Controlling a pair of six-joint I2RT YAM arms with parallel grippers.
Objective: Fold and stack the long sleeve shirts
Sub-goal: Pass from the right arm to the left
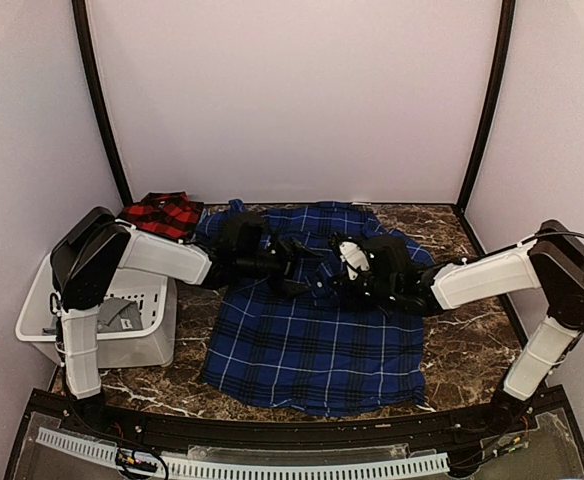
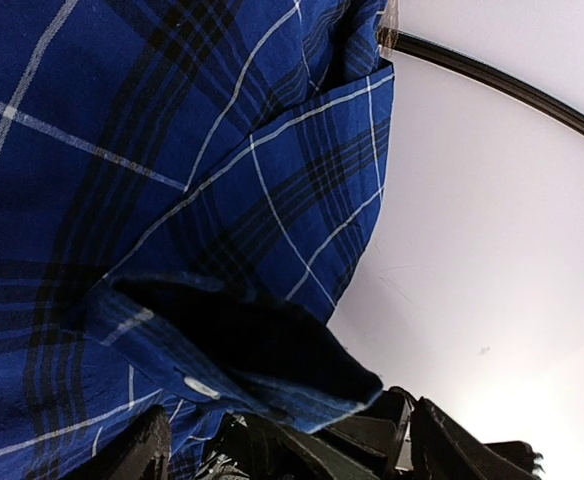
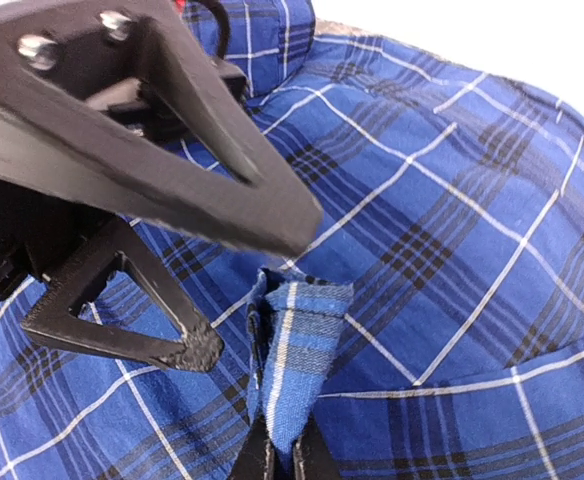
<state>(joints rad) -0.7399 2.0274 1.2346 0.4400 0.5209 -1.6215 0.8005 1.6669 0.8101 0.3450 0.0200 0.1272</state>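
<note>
The large dark blue plaid shirt lies spread over the middle of the table. The red-and-black shirt lies bunched at the back left. My right gripper is shut on a raised fold of the blue shirt; in the top view it is over the shirt's upper part. My left gripper faces it, open. Its two black fingers stand on either side of that fold. In the left wrist view the left gripper has a buttoned edge of the blue shirt hanging between its spread fingers.
A white plastic basket stands at the left beside the left arm's base. The marble tabletop is ringed by white walls with black corner posts. A black rail runs along the near edge.
</note>
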